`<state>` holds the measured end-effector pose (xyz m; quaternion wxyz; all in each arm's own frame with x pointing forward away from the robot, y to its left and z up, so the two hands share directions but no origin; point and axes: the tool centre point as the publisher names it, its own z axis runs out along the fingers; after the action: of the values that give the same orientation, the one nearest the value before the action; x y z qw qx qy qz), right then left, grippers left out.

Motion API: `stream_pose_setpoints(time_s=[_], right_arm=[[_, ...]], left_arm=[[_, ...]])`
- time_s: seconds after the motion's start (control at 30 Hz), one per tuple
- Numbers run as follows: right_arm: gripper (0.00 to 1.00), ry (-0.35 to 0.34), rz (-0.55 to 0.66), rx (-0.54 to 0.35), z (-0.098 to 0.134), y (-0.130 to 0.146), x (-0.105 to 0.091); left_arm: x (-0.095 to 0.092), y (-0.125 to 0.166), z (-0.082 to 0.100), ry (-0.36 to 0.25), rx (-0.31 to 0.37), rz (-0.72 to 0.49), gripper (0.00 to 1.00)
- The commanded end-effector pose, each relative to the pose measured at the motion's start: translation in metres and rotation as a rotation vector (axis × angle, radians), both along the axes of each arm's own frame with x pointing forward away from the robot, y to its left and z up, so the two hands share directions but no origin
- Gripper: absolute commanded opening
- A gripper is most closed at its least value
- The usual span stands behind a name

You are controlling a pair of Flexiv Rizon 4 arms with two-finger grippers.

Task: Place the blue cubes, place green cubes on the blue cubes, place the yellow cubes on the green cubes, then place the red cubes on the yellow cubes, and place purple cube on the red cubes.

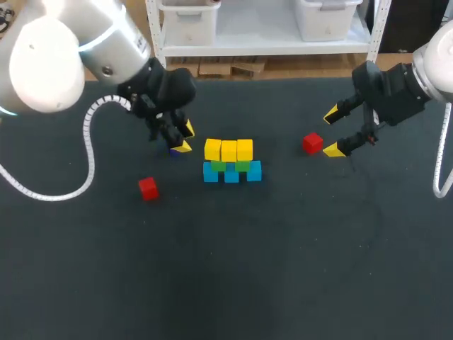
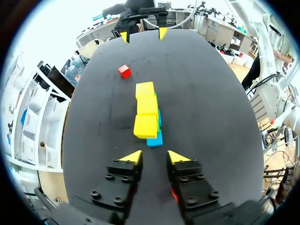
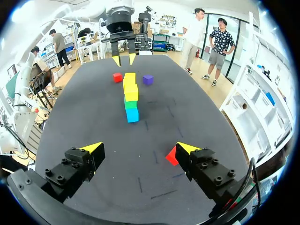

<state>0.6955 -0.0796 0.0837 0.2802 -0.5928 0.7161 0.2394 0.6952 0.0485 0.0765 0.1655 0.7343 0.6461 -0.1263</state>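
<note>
A: In the head view, where are the cubes sitting?
B: We are seeing yellow cubes [image 1: 228,149] lying on green cubes [image 1: 230,166], and these on blue cubes [image 1: 232,174], in the middle of the counter [image 1: 283,269]. The near red cube [image 1: 148,188] is lying toward our left. The far red cube [image 1: 312,143] is just beside our right end effector [image 1: 332,132].
A: And the left wrist view?
B: Our left end effector [image 2: 154,157] is standing a little open, gripping nothing, and is facing one end of the stack.
A: The right wrist view?
B: Our right end effector is gaping wide and holding nothing. The far red cube is sitting on the counter, below one finger. The purple cube [image 3: 148,79] is lying near the stack's left end.
</note>
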Motion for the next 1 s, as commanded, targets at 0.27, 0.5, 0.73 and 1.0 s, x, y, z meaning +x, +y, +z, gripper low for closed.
stream_pose_setpoints(time_s=[0.27,0.5,0.73,1.0], right_arm=[[1.00,0.000,0.002,0.003,-0.001,0.000,0.001],[1.00,0.000,0.002,0.003,-0.001,0.000,0.001],[1.00,0.000,0.002,0.003,-0.001,0.000,0.001],[1.00,0.000,0.002,0.003,-0.001,0.000,0.001]], left_arm=[[0.004,-0.001,-0.020,0.012,-0.026,-0.005,0.00],[0.005,-0.007,-0.024,0.022,-0.031,-0.021,0.00],[0.007,-0.013,-0.025,0.023,-0.032,-0.030,0.00],[0.009,-0.022,-0.023,0.023,-0.032,-0.048,0.00]])
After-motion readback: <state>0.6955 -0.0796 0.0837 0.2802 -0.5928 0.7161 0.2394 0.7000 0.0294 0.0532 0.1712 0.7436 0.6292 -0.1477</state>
